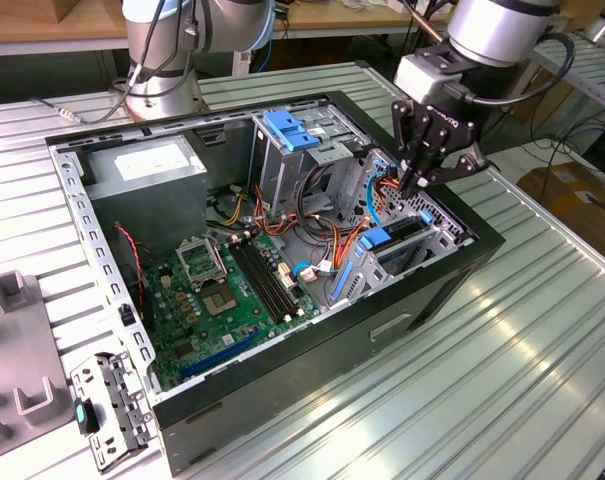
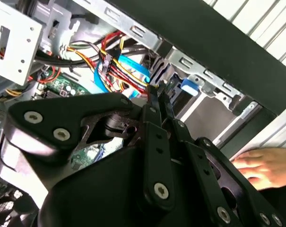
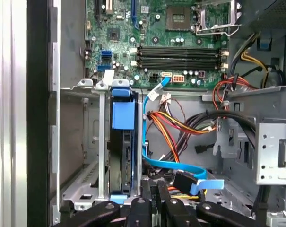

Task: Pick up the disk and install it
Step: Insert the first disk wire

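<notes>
Exterior view, table: ribbed metal table [image 1: 542, 330] carrying 1 open computer case [image 1: 422, 300].
Case: lying on its side, motherboard [image 1: 232, 290] facing up, tall metal cage [image 1: 282, 165] with a light blue latch standing near the middle.
Arm: 1 arm reaches down over the case corner at the exterior view's right.
Drive bay: metal bay [image 3: 86, 142] beside the case wall, seen clearly in the first wrist view.
Disk: the disk [image 3: 124, 142] sits on edge inside that bay, blue end tab toward the motherboard; also visible at [image 1: 397, 240].
Gripper: the gripper [image 1: 422, 180] hangs just above the bay, fingers drawn together, holding what looks like a cable connector.
Cables: thin blue cable [image 3: 176, 172] and orange-red wiring lie beside the bay.
Hand: a person's hand [image 2: 265, 165] rests outside the case.
Progress: disk looks seated, possibly not fully; pick-up done.
</notes>
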Controlling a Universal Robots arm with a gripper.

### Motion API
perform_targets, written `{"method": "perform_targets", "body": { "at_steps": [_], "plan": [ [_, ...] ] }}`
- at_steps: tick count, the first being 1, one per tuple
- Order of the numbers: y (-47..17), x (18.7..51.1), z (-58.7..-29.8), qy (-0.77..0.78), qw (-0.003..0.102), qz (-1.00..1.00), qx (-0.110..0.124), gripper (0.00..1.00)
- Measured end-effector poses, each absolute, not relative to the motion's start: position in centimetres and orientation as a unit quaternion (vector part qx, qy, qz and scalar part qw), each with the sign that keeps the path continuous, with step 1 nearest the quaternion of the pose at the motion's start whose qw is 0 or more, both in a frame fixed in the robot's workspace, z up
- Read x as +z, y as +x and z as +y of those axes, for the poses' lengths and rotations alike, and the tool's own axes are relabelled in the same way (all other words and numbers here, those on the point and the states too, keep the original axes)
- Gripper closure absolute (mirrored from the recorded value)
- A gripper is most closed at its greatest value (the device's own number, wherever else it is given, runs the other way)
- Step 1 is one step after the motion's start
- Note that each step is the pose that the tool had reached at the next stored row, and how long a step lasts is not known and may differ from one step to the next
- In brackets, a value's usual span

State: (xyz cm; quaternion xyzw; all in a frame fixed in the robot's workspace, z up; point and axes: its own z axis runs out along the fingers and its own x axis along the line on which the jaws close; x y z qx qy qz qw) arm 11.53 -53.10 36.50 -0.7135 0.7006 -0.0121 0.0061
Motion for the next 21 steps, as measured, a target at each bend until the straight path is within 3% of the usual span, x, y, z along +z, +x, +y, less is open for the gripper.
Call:
{"method": "perform_targets", "body": {
  "at_steps": [9,21],
  "plan": [
    [10.8,35.7,-54.2,-0.712,0.02,0.701,-0.024,0.83],
    [10.8,35.5,-54.5,-0.695,0.019,0.719,-0.025,0.83]
  ]
}}
